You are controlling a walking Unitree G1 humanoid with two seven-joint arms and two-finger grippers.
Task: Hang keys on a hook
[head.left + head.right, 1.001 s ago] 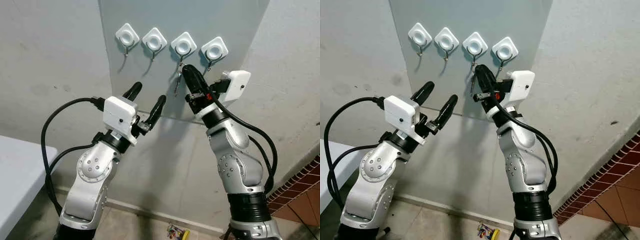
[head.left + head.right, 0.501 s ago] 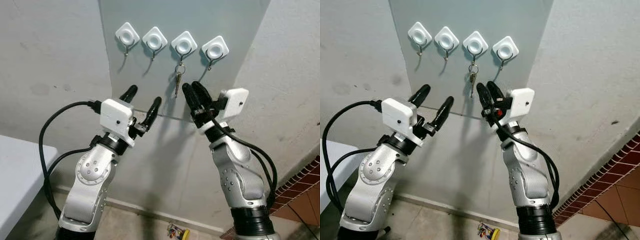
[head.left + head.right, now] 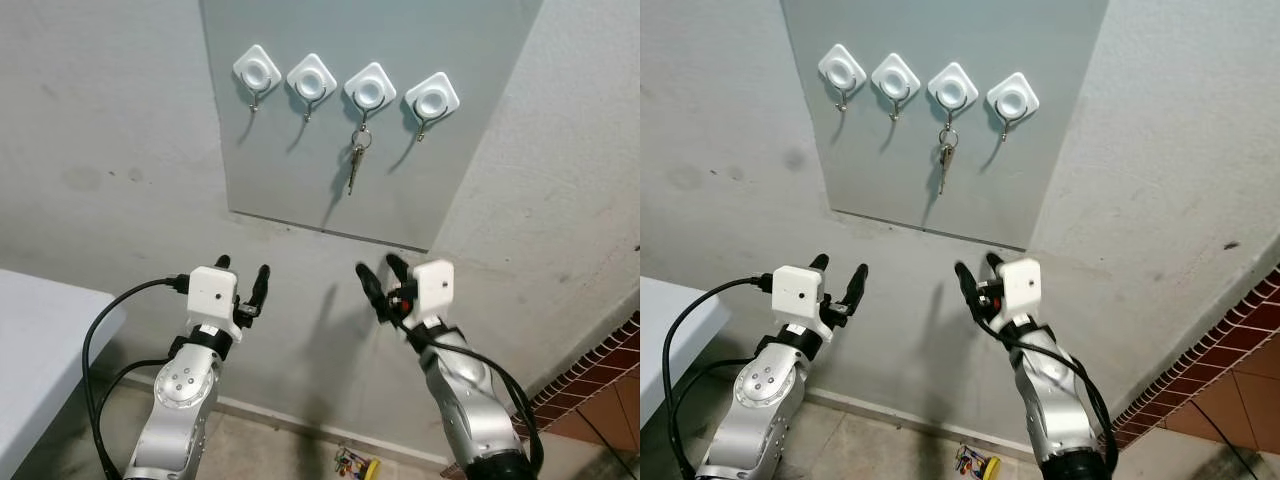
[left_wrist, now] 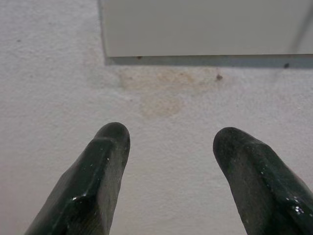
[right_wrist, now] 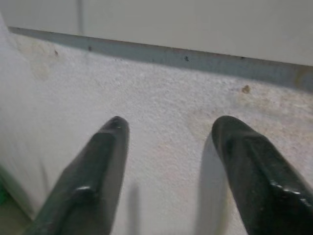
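A small set of keys (image 3: 355, 161) hangs by its ring from the third white hook (image 3: 368, 88) in a row of several on the grey wall panel (image 3: 290, 170). The other hooks (image 3: 256, 72) carry nothing. Both arms are low, well under the panel. My right gripper (image 3: 379, 276) is open with nothing between its fingers (image 5: 93, 181), pointing at the rough wall below the panel edge. My left gripper (image 3: 243, 274) is open too, fingers (image 4: 93, 181) empty and aimed at the same bare wall.
A white tabletop (image 3: 40, 340) juts in at the lower left. Small colourful objects (image 3: 356, 465) lie on the floor by the wall base. Red brick tiling (image 3: 600, 390) runs along the right. Black cable (image 3: 110, 350) loops off the left arm.
Both arms have dropped from the panel down to below its edge. The right gripper, earlier up at the keys, is now away from them and the keys stay on the third hook.
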